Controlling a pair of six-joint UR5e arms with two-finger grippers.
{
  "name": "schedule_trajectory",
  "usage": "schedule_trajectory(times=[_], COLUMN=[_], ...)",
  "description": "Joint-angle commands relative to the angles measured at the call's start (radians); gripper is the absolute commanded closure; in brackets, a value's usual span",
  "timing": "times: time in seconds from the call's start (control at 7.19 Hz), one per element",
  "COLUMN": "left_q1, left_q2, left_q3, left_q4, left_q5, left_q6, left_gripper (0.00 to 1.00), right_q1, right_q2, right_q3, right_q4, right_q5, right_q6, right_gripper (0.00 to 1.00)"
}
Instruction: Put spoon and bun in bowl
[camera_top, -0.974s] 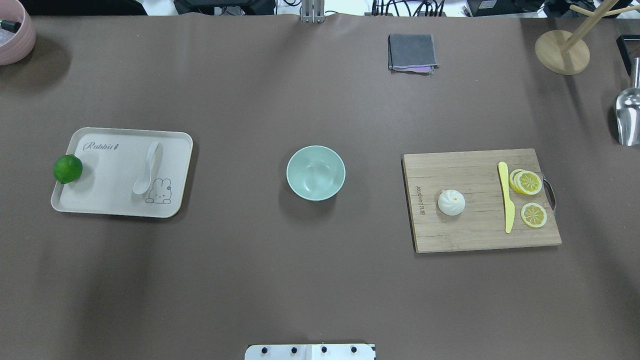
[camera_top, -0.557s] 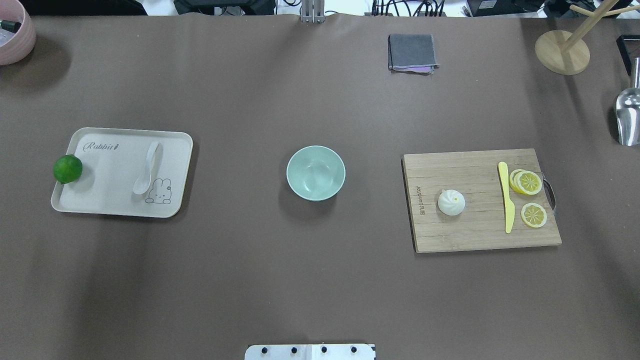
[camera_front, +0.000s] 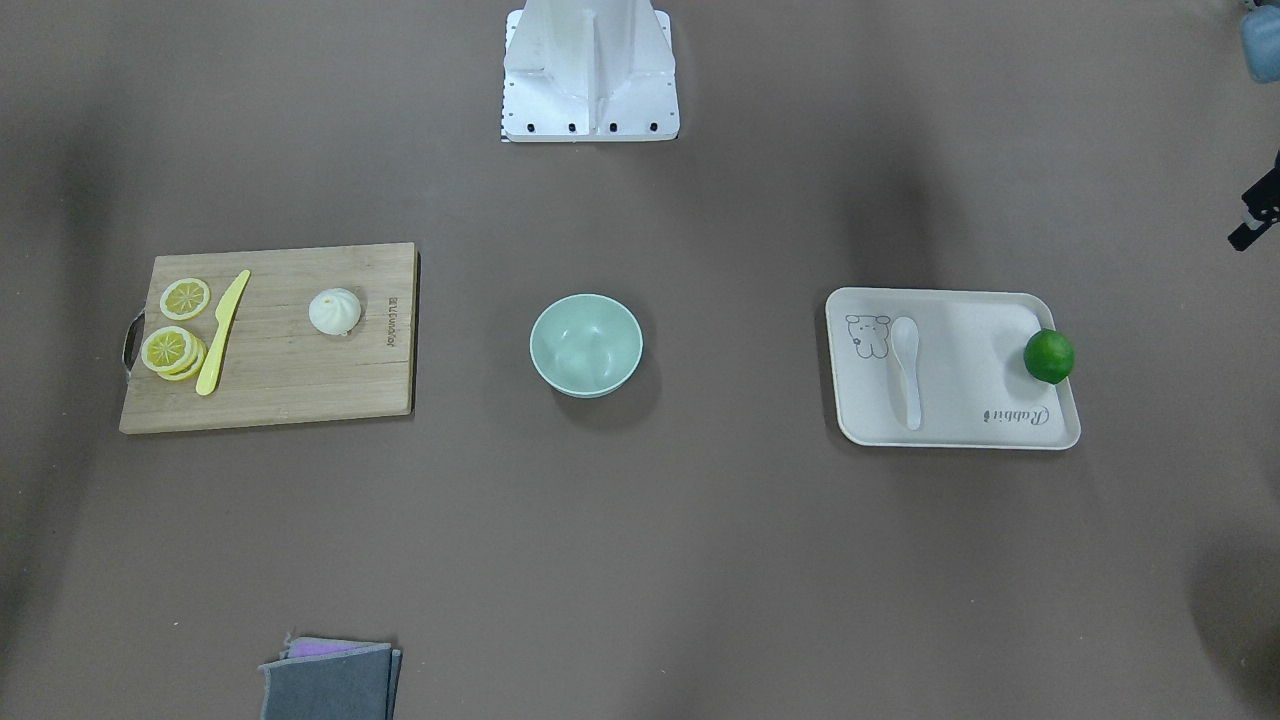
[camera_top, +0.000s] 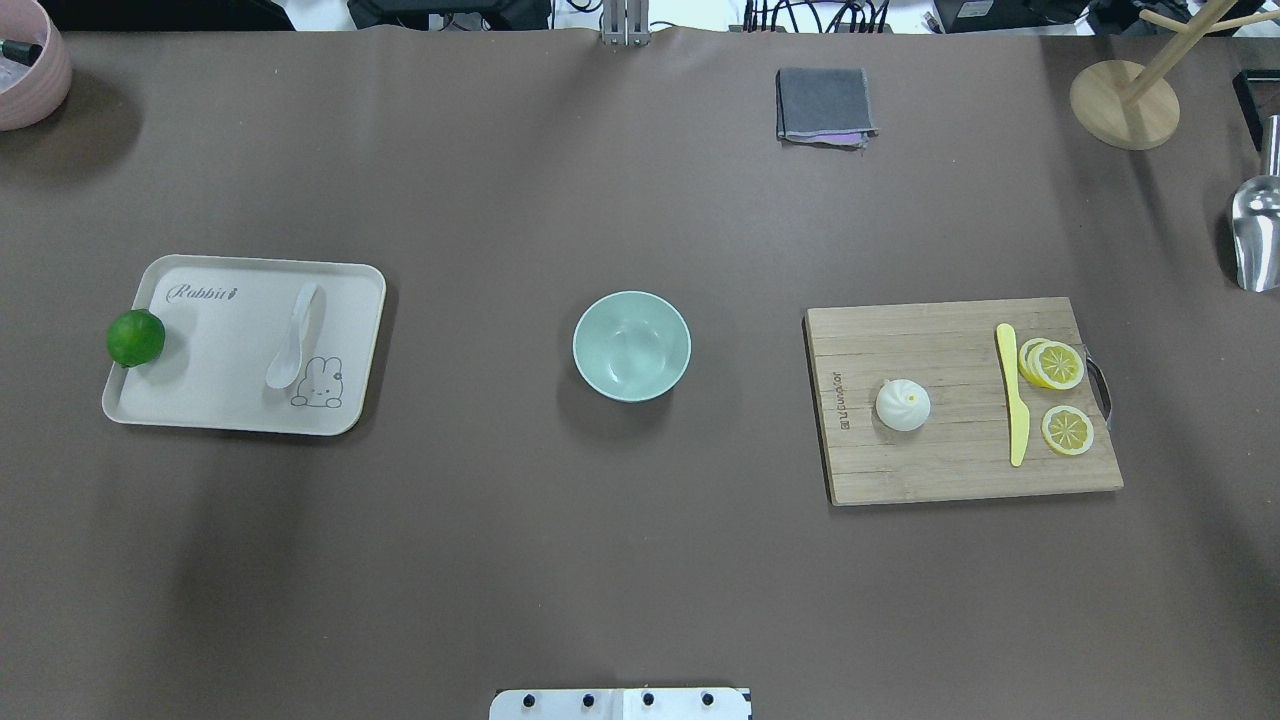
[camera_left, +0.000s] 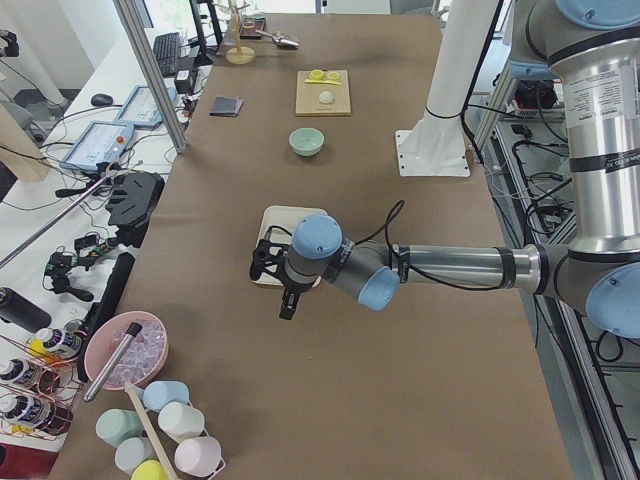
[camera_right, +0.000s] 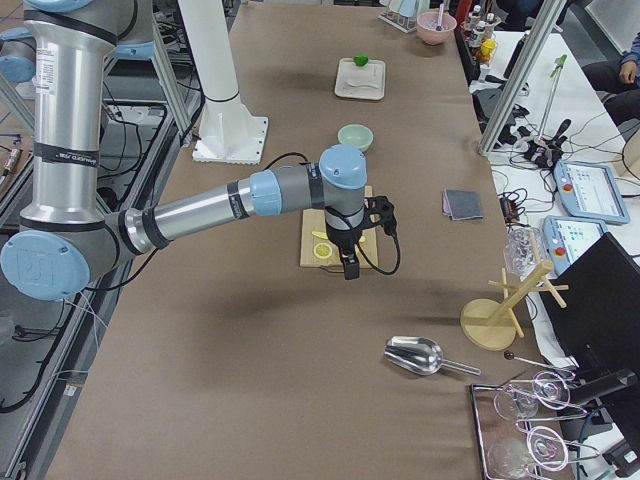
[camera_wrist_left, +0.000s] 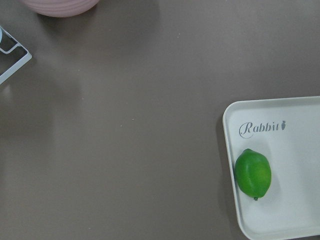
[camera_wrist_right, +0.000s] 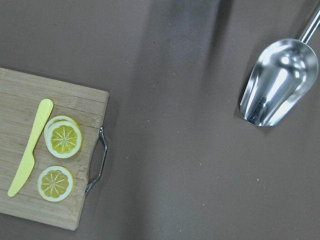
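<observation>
Misgrasp is the main risk. The left gripper (camera_left: 287, 303) hangs past the lime (camera_top: 135, 337) end of the tray (camera_top: 200, 400), and I cannot tell whether it is parted or closed. It could skid the glossy spoon (camera_top: 295, 335) lying flat there. Beyond, the empty bowl (camera_top: 580, 345) might tip if its rim is struck. Farthest, the bun (camera_top: 903, 405) on the cutting board (camera_top: 950, 470) may squash under the right gripper (camera_right: 349, 267), whose jaws are equally unreadable.
</observation>
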Motion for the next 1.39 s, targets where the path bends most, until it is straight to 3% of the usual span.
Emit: schedule_trajectory(times=[0.0,0.14,0.42,0.7,0.83,0.97,1.25], left_q1=[0.154,0.227,0.411,0.514,0.566,0.600,0.628], left_q2=[-0.041,-0.097,-0.223,-0.277,-0.342,-0.408,-0.427], left_q3=[-0.025,-0.026,-0.032,-0.028,-0.022,-0.020,0.006], left_q4=[0.001,0.006,0.102,0.150,0.243,0.332,0.339], left_q5=[0.107,0.124,0.259,0.330,0.371,0.402,0.404], left_q6=[-0.143,-0.241,-0.382,-0.391,-0.389,-0.384,-0.363], left_gripper=[0.02,0.02,0.02,0.04,0.07,0.11,0.18], right_q1=[-0.072,-0.120,-0.261,-0.461,-0.552,-0.588,-0.637], right_q2=[0.014,0.016,0.090,0.201,0.227,0.244,0.254], right_q3=[0.024,0.082,0.124,0.121,0.118,0.116,0.113], right_q4=[0.022,0.022,0.022,0.022,0.022,0.022,0.022], right_q5=[0.024,0.021,0.007,-0.130,-0.204,-0.206,-0.208], right_q6=[0.093,0.203,0.410,0.646,0.719,0.724,0.729], right_gripper=[0.00,0.00,0.00,0.00,0.00,0.00,0.00])
